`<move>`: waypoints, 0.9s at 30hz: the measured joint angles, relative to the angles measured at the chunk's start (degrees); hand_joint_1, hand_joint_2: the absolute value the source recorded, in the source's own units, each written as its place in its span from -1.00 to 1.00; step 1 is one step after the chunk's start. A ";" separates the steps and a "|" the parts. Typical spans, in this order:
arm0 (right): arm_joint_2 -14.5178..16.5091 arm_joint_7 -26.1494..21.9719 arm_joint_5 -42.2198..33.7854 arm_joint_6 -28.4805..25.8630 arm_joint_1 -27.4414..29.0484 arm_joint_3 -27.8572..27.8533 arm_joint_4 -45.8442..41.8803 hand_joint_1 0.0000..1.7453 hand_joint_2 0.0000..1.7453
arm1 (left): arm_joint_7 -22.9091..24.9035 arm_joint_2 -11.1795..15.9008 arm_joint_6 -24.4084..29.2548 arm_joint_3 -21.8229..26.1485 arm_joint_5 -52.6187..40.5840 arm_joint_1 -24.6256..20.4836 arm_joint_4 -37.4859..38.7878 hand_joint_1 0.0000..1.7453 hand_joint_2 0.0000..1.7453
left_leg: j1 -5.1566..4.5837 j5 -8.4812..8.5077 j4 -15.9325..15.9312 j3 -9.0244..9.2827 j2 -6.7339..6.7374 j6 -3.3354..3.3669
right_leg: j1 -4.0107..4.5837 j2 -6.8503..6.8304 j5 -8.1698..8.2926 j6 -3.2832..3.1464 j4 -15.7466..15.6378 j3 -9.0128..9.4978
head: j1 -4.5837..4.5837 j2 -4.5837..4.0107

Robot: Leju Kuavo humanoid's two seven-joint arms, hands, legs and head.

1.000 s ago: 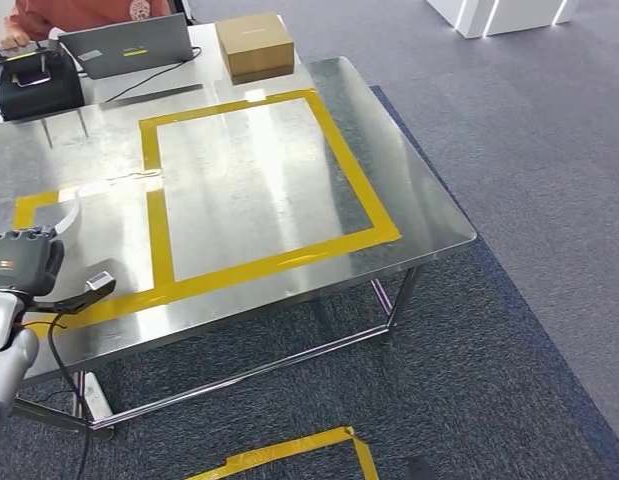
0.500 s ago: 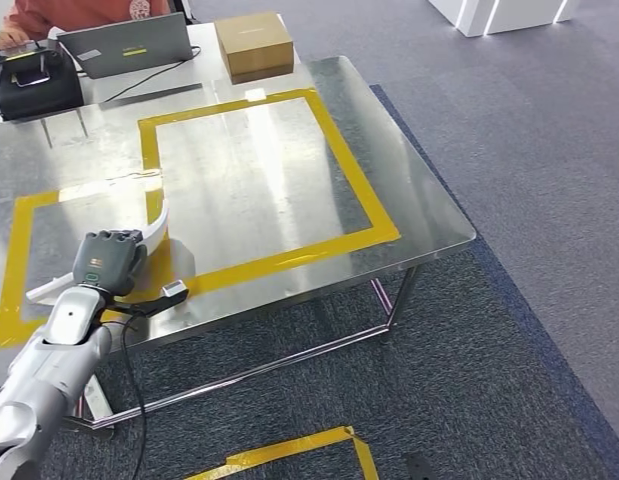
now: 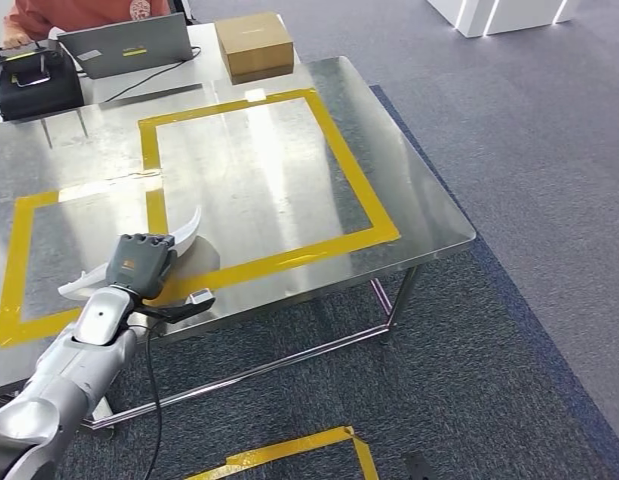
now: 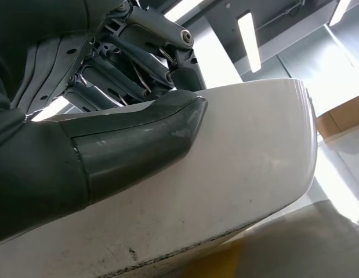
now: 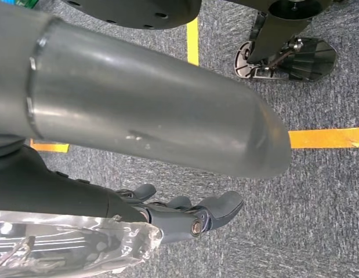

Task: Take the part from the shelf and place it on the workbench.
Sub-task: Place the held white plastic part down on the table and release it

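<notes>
The part (image 3: pixel 187 226) is a long, curved white strip. My left hand (image 3: pixel 140 262) grips it around its middle, just above the front left of the steel workbench (image 3: pixel 291 190), over the yellow tape line. One end of the strip points toward the table's centre and the other sticks out past the hand to the left. In the left wrist view the thick thumb (image 4: pixel 138 139) presses along the white part (image 4: pixel 247 162). I cannot tell whether the part touches the table. My right hand (image 5: pixel 181 214) hangs over the carpet, fingers loosely extended and holding nothing.
Yellow tape (image 3: pixel 359 190) marks two rectangles on the workbench. Behind it, another table carries a laptop (image 3: pixel 129 45), a cardboard box (image 3: pixel 255 45) and a black device (image 3: pixel 38 85), with a person in orange (image 3: pixel 72 12) seated there. Yellow floor tape (image 3: pixel 291 450) lies in front.
My left arm has swung to the right along the table's front edge with the part in its grip. The strip now is farther right over the tape.
</notes>
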 joint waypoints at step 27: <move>-0.02 -0.95 -0.45 0.15 0.96 -0.71 0.00 -1.00 -1.00 | -0.10 6.47 0.46 4.91 6.57 -0.14 -8.17 -1.00 -1.00 | 0.04 0.00 -0.01 -0.04 0.01 0.00 | 0.04 0.02 -0.01 0.00 0.02 -0.04 | 0.01 0.00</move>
